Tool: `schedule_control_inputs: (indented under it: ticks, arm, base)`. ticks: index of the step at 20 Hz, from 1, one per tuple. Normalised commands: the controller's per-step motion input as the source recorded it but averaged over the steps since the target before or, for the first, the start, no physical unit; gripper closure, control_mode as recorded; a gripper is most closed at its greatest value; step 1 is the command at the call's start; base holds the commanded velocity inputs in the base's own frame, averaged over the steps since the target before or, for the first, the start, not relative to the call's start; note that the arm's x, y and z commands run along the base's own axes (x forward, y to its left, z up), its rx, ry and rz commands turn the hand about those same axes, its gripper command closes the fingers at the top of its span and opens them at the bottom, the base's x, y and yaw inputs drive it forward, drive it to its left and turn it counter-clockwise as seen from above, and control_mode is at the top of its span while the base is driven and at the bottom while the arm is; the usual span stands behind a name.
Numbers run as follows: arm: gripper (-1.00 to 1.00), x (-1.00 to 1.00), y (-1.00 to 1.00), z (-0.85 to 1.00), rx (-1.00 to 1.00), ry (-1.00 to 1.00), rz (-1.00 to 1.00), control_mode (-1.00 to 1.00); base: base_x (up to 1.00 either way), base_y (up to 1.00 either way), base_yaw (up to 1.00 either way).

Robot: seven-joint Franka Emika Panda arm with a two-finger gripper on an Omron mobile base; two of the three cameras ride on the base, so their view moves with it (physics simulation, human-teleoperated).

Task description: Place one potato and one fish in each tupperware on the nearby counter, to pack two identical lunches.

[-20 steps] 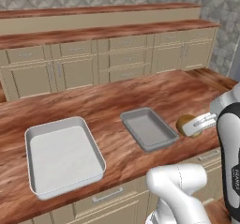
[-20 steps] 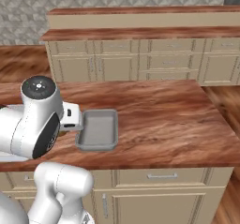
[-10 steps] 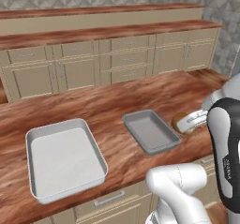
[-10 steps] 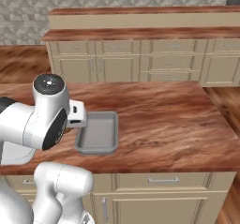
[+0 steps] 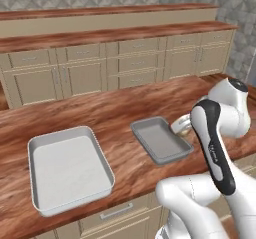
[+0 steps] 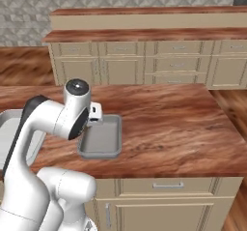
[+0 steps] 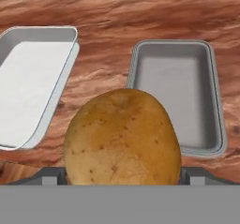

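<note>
Potato (image 7: 122,136) sits clamped across its middle between the wide-set jaws of the gripper (image 7: 122,174), ahead lie both tupperware trays (image 7: 180,96). Judged firm, rounded, moderately slippery; mid-body hold suits it.

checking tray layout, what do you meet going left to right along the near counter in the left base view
large shallow white rectangular tray → smaller grey rectangular tray → white robot arm's upper link
</note>
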Motion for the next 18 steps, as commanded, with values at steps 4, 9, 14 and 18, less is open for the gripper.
schedule_control_inputs:
  ticks: [4, 9, 14, 18]
  arm:
    - [1.0, 0.89, 0.0, -0.63, 0.0, 0.06, 0.0, -1.0]
    - [1.0, 0.78, 0.0, -0.59, 0.0, 0.04, 0.0, -1.0]
    - [1.0, 0.79, -0.01, -0.37, 0.0, 0.09, 0.0, -1.0]
    - [1.0, 0.73, -0.05, -0.31, 0.0, 0.1, 0.01, -1.0]
  base:
    - [0.0, 0.0, 0.0]
    - [0.0, 0.0, 0.0]
    - [0.0, 0.0, 0.0]
    - [0.0, 0.0, 0.0]
